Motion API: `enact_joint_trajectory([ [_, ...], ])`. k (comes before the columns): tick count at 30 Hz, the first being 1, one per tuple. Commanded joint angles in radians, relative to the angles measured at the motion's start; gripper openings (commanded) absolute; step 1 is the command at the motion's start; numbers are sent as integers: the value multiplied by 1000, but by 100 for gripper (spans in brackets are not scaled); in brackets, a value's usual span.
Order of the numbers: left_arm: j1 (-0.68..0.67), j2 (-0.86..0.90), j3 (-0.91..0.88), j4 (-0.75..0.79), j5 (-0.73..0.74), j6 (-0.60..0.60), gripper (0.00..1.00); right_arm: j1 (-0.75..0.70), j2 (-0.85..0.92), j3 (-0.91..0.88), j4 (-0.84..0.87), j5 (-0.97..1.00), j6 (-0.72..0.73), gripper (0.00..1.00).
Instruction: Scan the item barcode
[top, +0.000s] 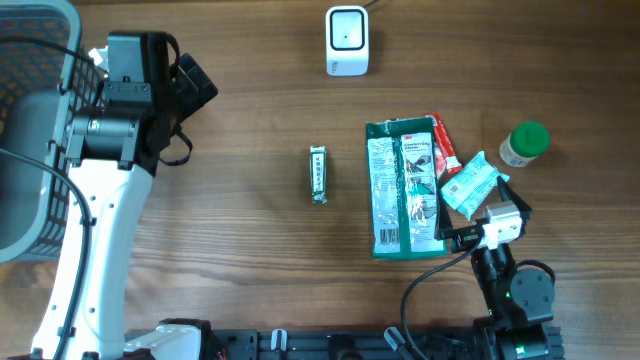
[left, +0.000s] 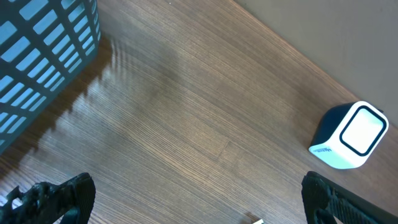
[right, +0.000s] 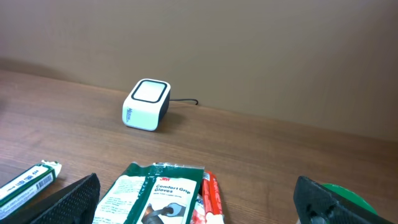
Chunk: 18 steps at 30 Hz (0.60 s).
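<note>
Gloves pack (top: 405, 187) is my guess at the item to scan (the task names none). It lies flat on the table (top: 250, 110), just ahead of the right gripper (right: 196, 205) and low between its two fingers, which are spread wide and hold nothing. The left gripper (left: 199, 205) is equally released and empty, with only bare wood between its fingers and the scanner (left: 349, 135) ahead, toward the finger at the picture's right. The risk I see is crowding: a red packet (top: 443, 148) lies against the pack's edge and a pale pouch (top: 470, 187) lies over that, so fingers closing there could drag neighbours along or seize the wrong one. A thin flat pack may also slip out of a pinch, and its barcode could end up turned away from the scanner's window. Only the overhead view shows the pouch, the whole green-capped bottle (top: 524, 143), and what looks like a barcode at the pack's end nearest the right fingers. The right wrist view shows the scanner's cable and the pack's lettering, with a small stick pack (right: 28, 179) above its left-hand finger. The left wrist view shows almost nothing of the items.
</note>
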Motion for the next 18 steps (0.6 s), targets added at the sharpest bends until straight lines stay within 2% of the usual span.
enact_joint_trajectory([
  [1,3,-6,3,2,-13,-13,100,-5,-7,-1,4,16,19,100],
  [7,1,-6,3,1,-15,-10,100,-5,-7,-1,4,16,19,100],
  [9,4,-8,2,0,-119,53,100,-5,-7,-1,4,16,19,100],
  [11,4,-40,2,-8,-158,69,100,-5,-7,-1,4,16,19,100],
  [14,3,-125,2,-9,-158,69,100,-5,-7,-1,4,16,19,100],
  [18,16,-341,2,-10,-156,70,100,-5,-7,-1,4,16,19,100],
])
